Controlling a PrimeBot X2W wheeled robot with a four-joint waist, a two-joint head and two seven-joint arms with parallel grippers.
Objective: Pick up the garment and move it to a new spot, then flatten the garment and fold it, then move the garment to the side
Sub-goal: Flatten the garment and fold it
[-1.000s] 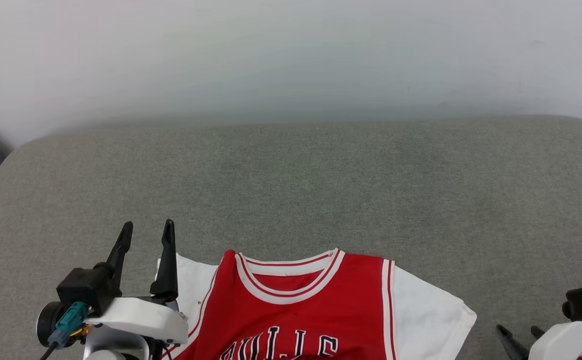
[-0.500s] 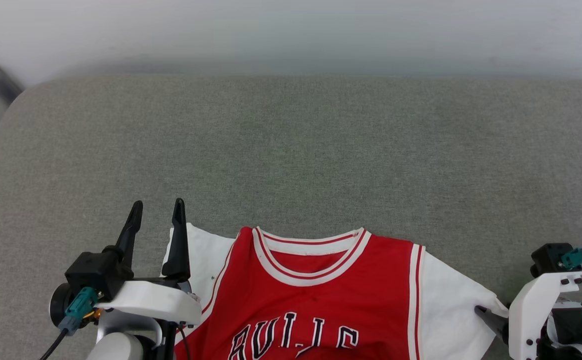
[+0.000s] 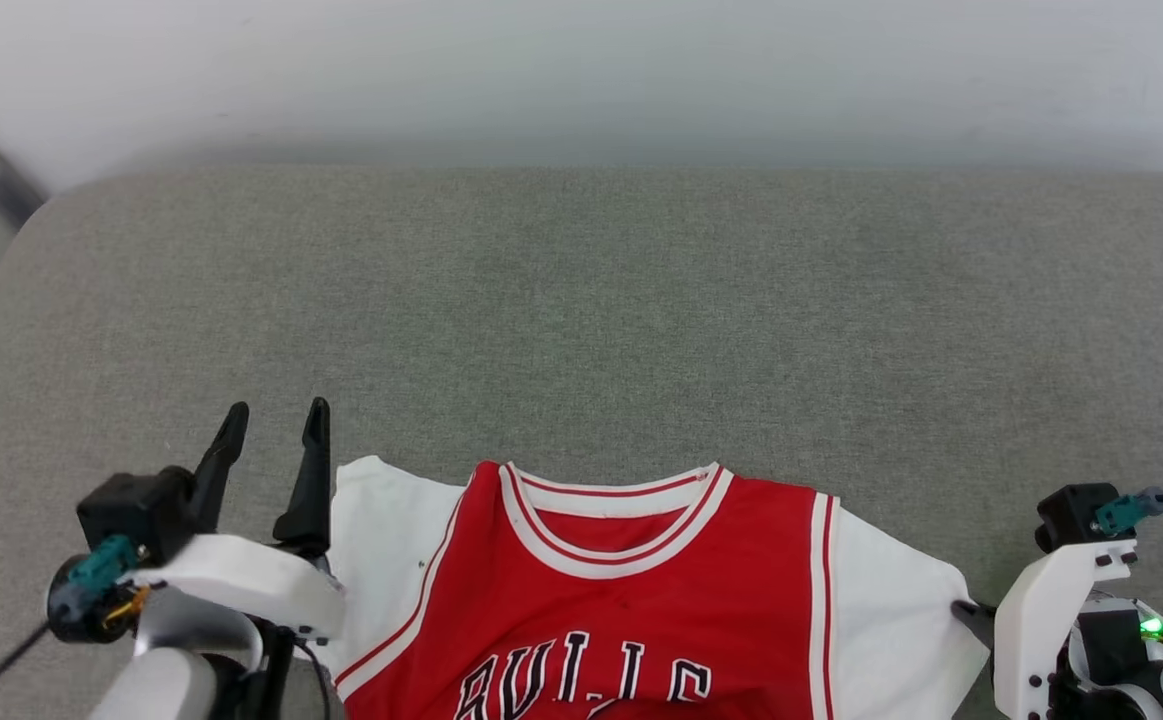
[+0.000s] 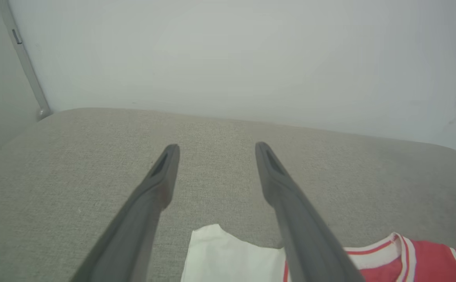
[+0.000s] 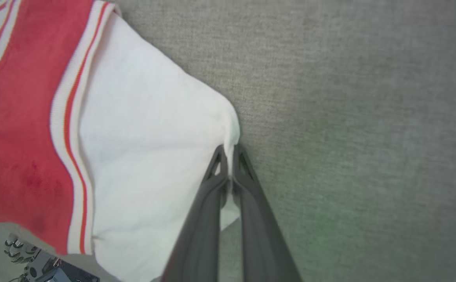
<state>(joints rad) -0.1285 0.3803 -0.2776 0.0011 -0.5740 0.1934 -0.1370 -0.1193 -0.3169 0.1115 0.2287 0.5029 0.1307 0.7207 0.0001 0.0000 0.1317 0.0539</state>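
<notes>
The right claw [image 5: 229,150] is pinching the outer hem of the shirt's right-side sleeve [image 5: 145,156]. Its fingers are pressed together w/ a thin fold of white cloth between the tips, and the cloth is puckering at the bite. It's prob. gripping the hem b/c that edge works as a handle for tugging the sleeve out and taking up slack. In the head view this claw [image 3: 966,610] is sitting low at the shirt's right edge.

The left claw [image 3: 276,410] is standing spread wide and holding nothing, hovering just beside the shirt's left-side sleeve [image 3: 381,540] at its far outer corner. In the wrist view that corner [image 4: 228,254] is lying below and between the fingers. Can't tell if one finger is brushing it. It seems to be lining up for a matching grip so both sides get pulled evenly.

The shirt [image 3: 631,600] is lying face up and mostly flat on the grey cloth-covered counter [image 3: 581,300]. Its collar [image 3: 606,535] is pointing away from the robot and its letters [image 3: 581,690] are running off the near edge of the head view. Plenty of counter is stretching beyond the collar, so there's room to shift it.

Likely step: getting hold of both sleeves to lift or spread the shirt. Risk: a one-sided pull would be skewing the shirt and bunching the body.
</notes>
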